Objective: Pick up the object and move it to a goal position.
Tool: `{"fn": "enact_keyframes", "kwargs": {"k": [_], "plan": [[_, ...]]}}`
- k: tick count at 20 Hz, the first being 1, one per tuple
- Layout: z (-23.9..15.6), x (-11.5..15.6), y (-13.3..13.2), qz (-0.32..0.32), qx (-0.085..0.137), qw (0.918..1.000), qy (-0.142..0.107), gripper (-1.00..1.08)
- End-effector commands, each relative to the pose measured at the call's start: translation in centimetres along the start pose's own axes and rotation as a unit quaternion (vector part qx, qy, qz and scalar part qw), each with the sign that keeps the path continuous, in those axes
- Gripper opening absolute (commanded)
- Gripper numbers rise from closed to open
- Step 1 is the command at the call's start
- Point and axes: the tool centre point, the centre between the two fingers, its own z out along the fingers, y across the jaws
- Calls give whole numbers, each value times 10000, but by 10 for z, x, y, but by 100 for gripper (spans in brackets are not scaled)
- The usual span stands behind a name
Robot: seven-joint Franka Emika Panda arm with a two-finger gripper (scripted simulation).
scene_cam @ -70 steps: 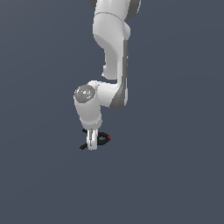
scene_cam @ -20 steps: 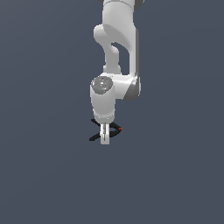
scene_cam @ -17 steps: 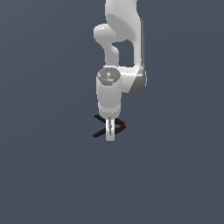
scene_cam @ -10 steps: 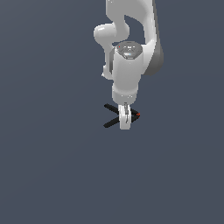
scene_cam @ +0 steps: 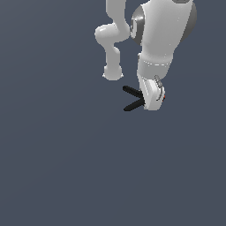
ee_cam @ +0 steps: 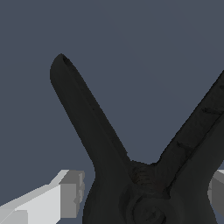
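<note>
The small black spring clamp (scene_cam: 133,98) hangs in my gripper (scene_cam: 152,102), high above the grey floor. Its two thin handles splay out toward the exterior view's left, and a speck of its red tip shows at the gripper's far side. My white gripper is shut on the clamp's body, with the fingers pointing down. In the wrist view the clamp (ee_cam: 131,175) fills the picture, its two handles spreading in a V, and a grey finger pad (ee_cam: 72,194) presses at each side of its pivot.
The white arm (scene_cam: 163,31) rises from the gripper to the picture's top. A plain dark grey floor (scene_cam: 66,167) lies all around, with no other object in view.
The arm has lifted the clamp off the floor and carried it up and toward the exterior view's right, closer to the camera. The gripper stays shut on it.
</note>
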Motion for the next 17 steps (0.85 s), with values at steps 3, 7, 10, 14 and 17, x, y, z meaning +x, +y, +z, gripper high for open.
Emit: {"fn": "enact_keyframes", "kwargs": {"k": [3, 7, 10, 14, 17], "plan": [[-38, -29, 4, 0, 0, 10000, 1, -100], [-60, -48, 6, -4, -3, 10000, -2, -100], [-71, -57, 7, -7, -5, 10000, -6, -100], [-79, -64, 7, -10, -7, 10000, -9, -100], [-80, -64, 6, -10, -7, 10000, -9, -100]]}}
